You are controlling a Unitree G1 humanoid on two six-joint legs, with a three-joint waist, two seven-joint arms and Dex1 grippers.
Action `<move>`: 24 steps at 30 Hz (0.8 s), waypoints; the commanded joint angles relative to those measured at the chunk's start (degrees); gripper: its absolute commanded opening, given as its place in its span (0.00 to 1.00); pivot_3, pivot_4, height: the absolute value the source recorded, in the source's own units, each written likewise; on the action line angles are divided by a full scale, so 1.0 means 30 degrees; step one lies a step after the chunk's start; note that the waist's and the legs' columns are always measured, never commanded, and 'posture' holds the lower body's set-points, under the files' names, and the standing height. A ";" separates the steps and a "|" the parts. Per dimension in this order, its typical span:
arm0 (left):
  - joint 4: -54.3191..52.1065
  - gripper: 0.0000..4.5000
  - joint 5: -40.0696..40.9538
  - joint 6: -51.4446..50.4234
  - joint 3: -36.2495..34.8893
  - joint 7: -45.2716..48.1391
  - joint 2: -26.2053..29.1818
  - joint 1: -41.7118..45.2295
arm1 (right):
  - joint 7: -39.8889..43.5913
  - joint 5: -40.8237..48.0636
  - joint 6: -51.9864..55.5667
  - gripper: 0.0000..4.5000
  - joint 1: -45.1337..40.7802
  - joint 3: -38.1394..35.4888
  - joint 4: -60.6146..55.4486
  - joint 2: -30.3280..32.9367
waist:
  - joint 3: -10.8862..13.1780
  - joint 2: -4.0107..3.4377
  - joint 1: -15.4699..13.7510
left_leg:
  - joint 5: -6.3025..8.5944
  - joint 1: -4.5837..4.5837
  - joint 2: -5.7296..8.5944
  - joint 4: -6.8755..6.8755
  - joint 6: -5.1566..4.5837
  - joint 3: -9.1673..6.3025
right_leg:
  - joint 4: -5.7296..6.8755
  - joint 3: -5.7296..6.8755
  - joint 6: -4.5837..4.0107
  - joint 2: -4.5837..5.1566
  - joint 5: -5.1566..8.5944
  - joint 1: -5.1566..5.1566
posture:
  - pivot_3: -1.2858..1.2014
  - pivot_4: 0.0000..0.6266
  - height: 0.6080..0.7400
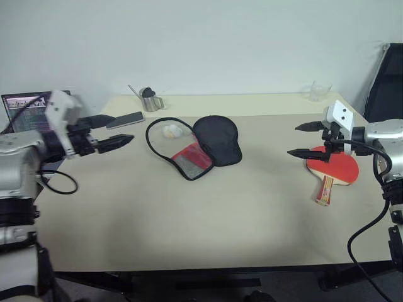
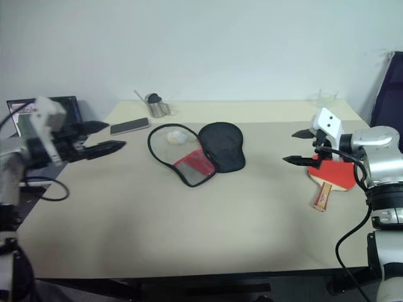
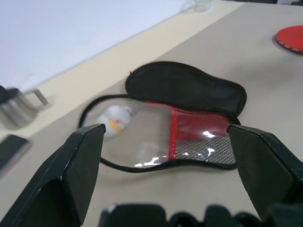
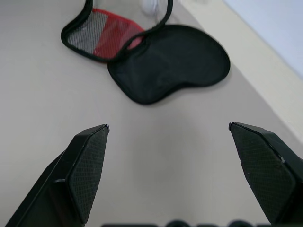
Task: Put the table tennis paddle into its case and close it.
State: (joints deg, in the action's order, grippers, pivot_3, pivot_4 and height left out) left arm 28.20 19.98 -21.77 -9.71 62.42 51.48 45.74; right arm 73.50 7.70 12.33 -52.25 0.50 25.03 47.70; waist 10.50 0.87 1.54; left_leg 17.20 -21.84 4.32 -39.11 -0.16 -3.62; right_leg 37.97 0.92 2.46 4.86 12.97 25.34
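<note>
Two things matter: the table tennis paddle point(image 1: 334, 168) lies flat, red face up, near the worktop's point(image 1: 208, 214) right edge, handle toward the front edge, and the case point(image 1: 196, 146) lies unzipped and spread open mid-worktop nearer the back edge, apparently ready to receive it. Right hand point(image 1: 303, 139) hovers just over the paddle, fingers apart and empty, probably because that arm is nearest; left hand point(image 1: 114, 131), likewise spread, waits just inside the left edge facing the case, likely to steady it.
</note>
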 commanded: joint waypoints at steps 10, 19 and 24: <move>0.0349 1.00 -0.2372 -0.4420 0.1197 -0.6911 -0.3608 0.1418 | -0.0421 0.1168 0.2671 0.99 0.2368 -0.1040 -0.3516 0.1774 | 0.0004 0.0022 0.0115 | 0.0000 0.0006 -0.0002 -0.0009 -0.0002 0.0030 | 0.0029 -0.0046 0.0002 -0.0006 -0.0001 0.0013 | 0.52 0.24 1.00; -0.0761 1.00 -0.1493 -0.7153 0.0358 -0.7459 -0.3553 0.0194 | 0.0047 0.0859 0.1757 0.99 0.0608 -0.0131 -0.2019 0.1470 | 0.0010 0.0031 0.0128 | 0.0000 0.0029 -0.0004 -0.0003 -0.0001 0.0040 | 0.0025 -0.0058 0.0002 -0.0006 -0.0001 0.0011 | 0.52 0.24 1.00; -0.0415 1.00 -0.1174 -0.8558 -0.0266 -0.9480 -0.5134 0.0389 | -0.0156 0.0474 0.0950 0.99 -0.0511 0.0164 -0.0695 0.1214 | 0.0008 0.0051 -0.0058 | 0.0000 0.0013 0.0004 -0.0028 0.0001 0.0024 | 0.0015 -0.0043 0.0013 0.0002 -0.0008 -0.0001 | 0.52 0.24 1.00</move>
State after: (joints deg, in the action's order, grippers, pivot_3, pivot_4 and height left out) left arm 27.89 15.51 -46.91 -8.82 35.16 36.14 45.84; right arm 73.12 9.32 16.54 -52.48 1.82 23.08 50.72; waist 10.52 1.02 1.37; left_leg 17.20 -21.83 4.34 -39.19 -0.16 -3.58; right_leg 37.99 0.81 2.50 4.87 12.94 25.34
